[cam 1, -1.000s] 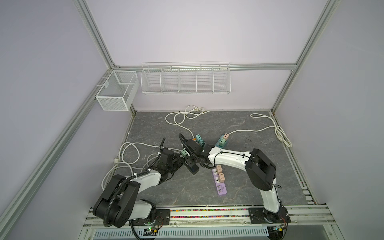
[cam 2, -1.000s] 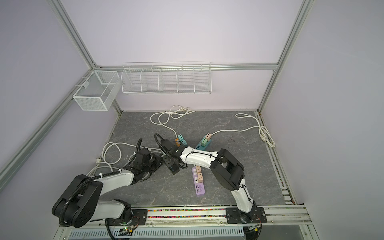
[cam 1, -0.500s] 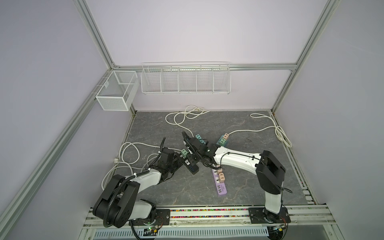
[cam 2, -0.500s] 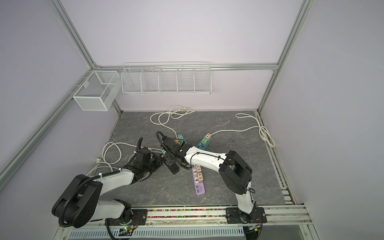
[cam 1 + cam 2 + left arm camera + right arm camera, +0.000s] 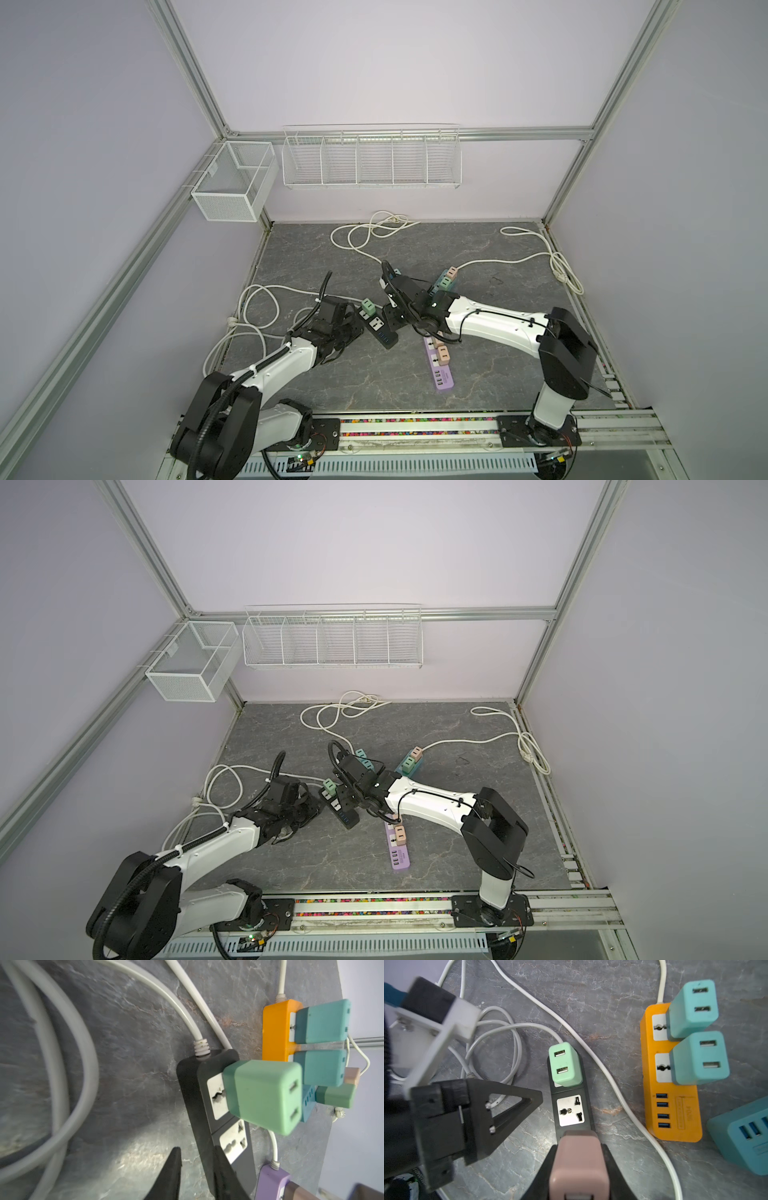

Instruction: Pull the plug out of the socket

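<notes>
Mid-frame in both top views, the right gripper (image 5: 579,1147) clamps the pink plug (image 5: 579,1169), clear of the bare socket (image 5: 570,1110) on the black strip (image 5: 383,335). The left gripper (image 5: 196,1152), fingers slightly apart, sits at the strip's left edge. Bare floor (image 5: 374,374) spreads lower centre.

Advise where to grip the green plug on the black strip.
Likely best: pinch the green plug across its two broad flat sides, coming straight down from above. It stands upright in the black strip, USB ports up, and the neighbouring socket is empty, so the approach looks clear.
</notes>
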Action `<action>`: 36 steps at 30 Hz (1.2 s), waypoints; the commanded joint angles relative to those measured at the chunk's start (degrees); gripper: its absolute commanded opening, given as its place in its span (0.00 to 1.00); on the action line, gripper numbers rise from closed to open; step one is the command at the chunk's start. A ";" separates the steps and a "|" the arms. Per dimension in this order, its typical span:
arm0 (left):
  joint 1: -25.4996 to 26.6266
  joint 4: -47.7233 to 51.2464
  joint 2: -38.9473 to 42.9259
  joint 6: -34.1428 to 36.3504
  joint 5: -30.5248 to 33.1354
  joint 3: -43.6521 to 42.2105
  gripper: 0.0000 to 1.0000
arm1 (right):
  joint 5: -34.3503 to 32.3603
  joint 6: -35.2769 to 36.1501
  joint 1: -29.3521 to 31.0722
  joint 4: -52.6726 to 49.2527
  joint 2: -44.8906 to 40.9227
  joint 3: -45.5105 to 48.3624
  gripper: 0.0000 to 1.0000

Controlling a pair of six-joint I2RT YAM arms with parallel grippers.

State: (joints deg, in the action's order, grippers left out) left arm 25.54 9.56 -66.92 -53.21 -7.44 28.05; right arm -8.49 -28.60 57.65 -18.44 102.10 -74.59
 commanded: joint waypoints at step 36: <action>-0.41 26.27 27.52 6.18 16.05 4.91 0.55 | 4.29 -19.98 8.19 22.12 15.24 0.38 0.22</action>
State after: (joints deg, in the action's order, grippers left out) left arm 25.41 33.50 -40.14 -47.24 6.55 31.07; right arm -5.04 -46.46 65.32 1.45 115.98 -72.53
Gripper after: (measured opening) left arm 0.550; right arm 0.305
